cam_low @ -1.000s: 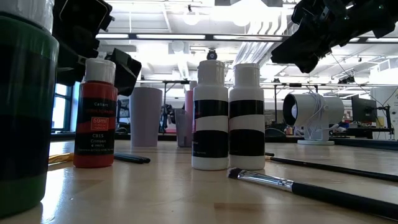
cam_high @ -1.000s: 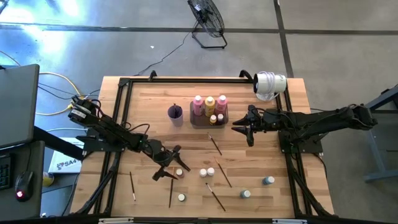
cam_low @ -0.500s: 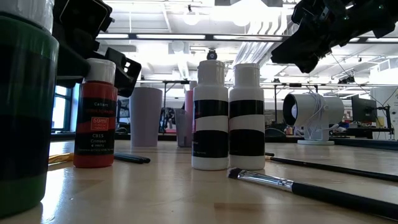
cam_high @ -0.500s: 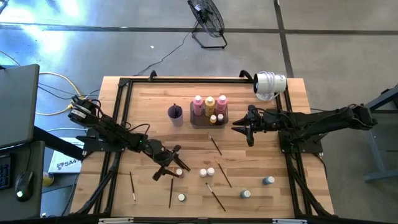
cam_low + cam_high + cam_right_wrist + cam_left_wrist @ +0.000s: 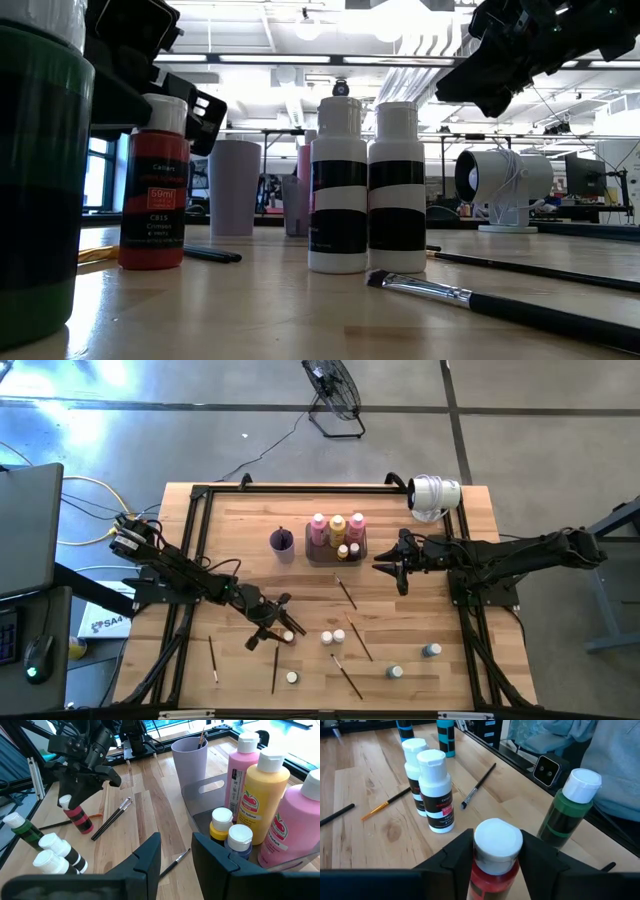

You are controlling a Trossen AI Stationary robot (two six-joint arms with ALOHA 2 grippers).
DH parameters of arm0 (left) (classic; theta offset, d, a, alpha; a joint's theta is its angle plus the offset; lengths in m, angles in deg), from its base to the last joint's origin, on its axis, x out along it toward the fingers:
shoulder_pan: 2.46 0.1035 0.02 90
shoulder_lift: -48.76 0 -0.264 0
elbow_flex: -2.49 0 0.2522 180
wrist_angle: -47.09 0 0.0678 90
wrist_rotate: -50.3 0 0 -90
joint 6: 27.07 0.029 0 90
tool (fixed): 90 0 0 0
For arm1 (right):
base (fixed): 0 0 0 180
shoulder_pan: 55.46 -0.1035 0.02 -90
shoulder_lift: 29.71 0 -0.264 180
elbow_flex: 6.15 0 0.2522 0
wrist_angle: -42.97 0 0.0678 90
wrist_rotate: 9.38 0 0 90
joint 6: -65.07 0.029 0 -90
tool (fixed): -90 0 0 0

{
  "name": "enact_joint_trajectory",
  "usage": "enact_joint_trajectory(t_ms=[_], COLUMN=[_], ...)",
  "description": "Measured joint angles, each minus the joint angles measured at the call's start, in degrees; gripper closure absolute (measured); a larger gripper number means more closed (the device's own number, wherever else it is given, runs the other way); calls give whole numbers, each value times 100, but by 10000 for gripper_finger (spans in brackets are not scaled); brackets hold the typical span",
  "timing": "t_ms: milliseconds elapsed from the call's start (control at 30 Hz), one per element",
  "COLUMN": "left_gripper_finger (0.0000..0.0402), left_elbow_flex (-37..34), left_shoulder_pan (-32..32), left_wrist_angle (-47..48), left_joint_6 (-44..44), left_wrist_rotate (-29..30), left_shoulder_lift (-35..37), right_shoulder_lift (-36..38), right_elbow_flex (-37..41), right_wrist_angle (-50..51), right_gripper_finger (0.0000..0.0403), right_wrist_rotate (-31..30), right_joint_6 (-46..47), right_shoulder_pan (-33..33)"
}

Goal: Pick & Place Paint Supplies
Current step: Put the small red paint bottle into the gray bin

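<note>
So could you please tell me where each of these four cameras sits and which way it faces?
High: overhead, straight down on table and both arms.
Low: table height, level past red bottle; arms overhead.
Left wrist: left gripper fingers flank red bottle.
Right wrist: right gripper faces tray.
Shared: red bottle in all.

From my low view the green bottle is cut off at the picture's edge. My left wrist view cuts off the red bottle's label at the bottom edge.
</note>
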Motion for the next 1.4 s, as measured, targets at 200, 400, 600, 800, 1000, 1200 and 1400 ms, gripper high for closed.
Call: enact_joint_trajectory(t_ms=[200, 400, 600, 800, 1000, 1200, 1400], left_gripper_finger=[275, 273, 273, 273, 272, 272, 272], left_elbow_flex=[1, 1, 0, 0, 0, 0, -2], left_shoulder_pan=[0, 0, 0, 0, 0, -1, 0], left_wrist_angle=[6, 17, -32, -129, -333, -399, -336], left_joint_6=[-35, -108, -282, -284, -374, -387, -382], left_wrist_rotate=[4, 7, 7, 8, 30, 370, 1012], left_shoulder_lift=[2, 2, 4, 48, 48, 176, 433], right_shoulder_lift=[0, 0, 0, 0, 0, 0, 0], right_elbow_flex=[1, 2, 0, 1, 1, 0, 1], right_wrist_angle=[0, 0, 2, 4, 4, 4, 4], right_gripper_finger=[302, 302, 302, 302, 302, 302, 302], right_wrist_rotate=[2, 4, 5, 7, 7, 7, 5], right_joint_6=[0, 0, 0, 0, 0, 0, 0], right_shoulder_pan=[0, 0, 1, 0, 1, 1, 0])
